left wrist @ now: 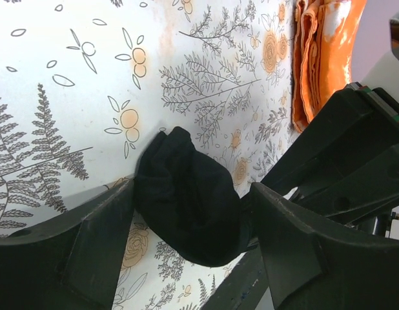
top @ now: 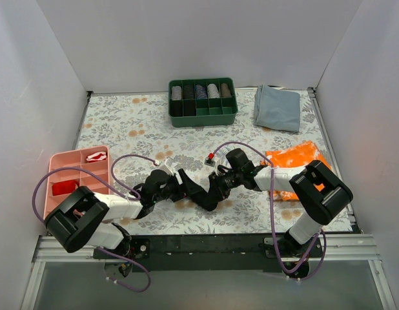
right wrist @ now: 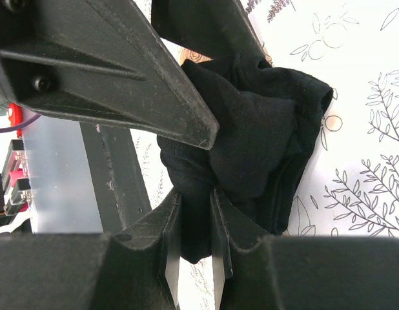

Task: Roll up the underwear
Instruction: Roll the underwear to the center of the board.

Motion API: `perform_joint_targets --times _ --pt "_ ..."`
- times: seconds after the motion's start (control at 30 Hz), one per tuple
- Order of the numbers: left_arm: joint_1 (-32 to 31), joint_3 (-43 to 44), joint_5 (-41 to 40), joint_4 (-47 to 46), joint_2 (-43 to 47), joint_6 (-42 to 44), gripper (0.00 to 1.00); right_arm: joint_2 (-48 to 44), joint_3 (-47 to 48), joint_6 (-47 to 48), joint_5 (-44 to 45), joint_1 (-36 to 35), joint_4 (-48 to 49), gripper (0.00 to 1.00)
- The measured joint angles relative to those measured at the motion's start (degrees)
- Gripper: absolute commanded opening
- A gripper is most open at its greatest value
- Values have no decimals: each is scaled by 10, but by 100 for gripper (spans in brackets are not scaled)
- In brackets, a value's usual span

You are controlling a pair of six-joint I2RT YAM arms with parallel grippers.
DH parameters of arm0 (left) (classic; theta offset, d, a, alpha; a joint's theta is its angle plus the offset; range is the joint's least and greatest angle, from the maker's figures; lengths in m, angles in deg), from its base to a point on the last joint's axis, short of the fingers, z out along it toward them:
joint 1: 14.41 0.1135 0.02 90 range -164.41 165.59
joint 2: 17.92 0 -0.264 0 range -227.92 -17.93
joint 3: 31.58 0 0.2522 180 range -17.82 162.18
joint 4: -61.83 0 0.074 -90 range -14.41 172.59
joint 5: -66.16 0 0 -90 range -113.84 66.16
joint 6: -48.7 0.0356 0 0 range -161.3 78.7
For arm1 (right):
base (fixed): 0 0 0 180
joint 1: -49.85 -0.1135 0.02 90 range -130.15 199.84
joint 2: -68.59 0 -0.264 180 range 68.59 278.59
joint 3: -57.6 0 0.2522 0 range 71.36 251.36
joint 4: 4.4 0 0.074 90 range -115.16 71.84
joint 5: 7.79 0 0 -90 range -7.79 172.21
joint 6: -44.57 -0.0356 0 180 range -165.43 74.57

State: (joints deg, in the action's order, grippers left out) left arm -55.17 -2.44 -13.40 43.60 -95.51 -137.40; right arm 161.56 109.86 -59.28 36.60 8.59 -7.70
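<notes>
Down at the near edge sit both arm bases, purple cables (top: 41, 187) looping off them, and both arms reach in to meet at the middle of the desk (top: 141, 123). That is where the underwear (right wrist: 257, 135) is: a bunched black bundle just above the floral cover, caught between the two tools. From the left wrist view, the left pincer (left wrist: 193, 190) has a finger on either flank of the bundle, opening wide rather than clamping. I read that as letting go of the roll. From the right wrist view, the right pincer (right wrist: 194, 206) is nipped tight on a thin fold hanging from the bundle's edge, likely a loose end to be tucked or wound in. The fabric looks lumpy rather than a neat cylinder, so I judge the roll only partly formed. Just beyond, on the right, the orange cloth (top: 296, 158) lies flat and apart from the action, probably waiting its turn. On the left, a pink tray (top: 90, 174) holds small red and white items. Farther back stands a green box (top: 203, 123) with a row of rolled pieces along its back compartments, plausibly where a finished roll belongs. A grey-blue cloth (top: 277, 108) lies folded at the far right. No brand, label or writing is readable anywhere.
</notes>
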Motion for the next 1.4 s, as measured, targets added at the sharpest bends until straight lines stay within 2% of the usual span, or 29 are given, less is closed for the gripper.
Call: perform_joint_targets --times 0.17,0.4,0.7,1.07,1.1,1.17,1.2,1.33,1.4 --pt "-1 -1 -14 29 21 0 77 1 1 -2 0 0 0 22" --pt "-1 -35 -31 68 112 -16 77 1 1 -4 0 0 0 22" --pt "-3 -28 -27 51 64 -40 74 1 1 -6 0 0 0 23" --pt "-11 -14 -25 -16 -13 -49 42 4 1 -15 -2 0 3 23" --pt "-12 -14 -25 -21 -15 -49 36 5 1 -16 -2 0 4 23" --pt "-14 -14 -25 -32 -19 -50 32 5 1 -19 -3 0 5 24" --pt "-15 -14 -25 -36 -20 -51 25 6 1 -20 -4 0 5 25" --pt "-17 -5 -24 -40 -29 -48 14 11 1 -27 -11 1 7 41" --pt "-17 6 -24 -35 -37 -44 11 11 3 -31 -18 1 5 60"
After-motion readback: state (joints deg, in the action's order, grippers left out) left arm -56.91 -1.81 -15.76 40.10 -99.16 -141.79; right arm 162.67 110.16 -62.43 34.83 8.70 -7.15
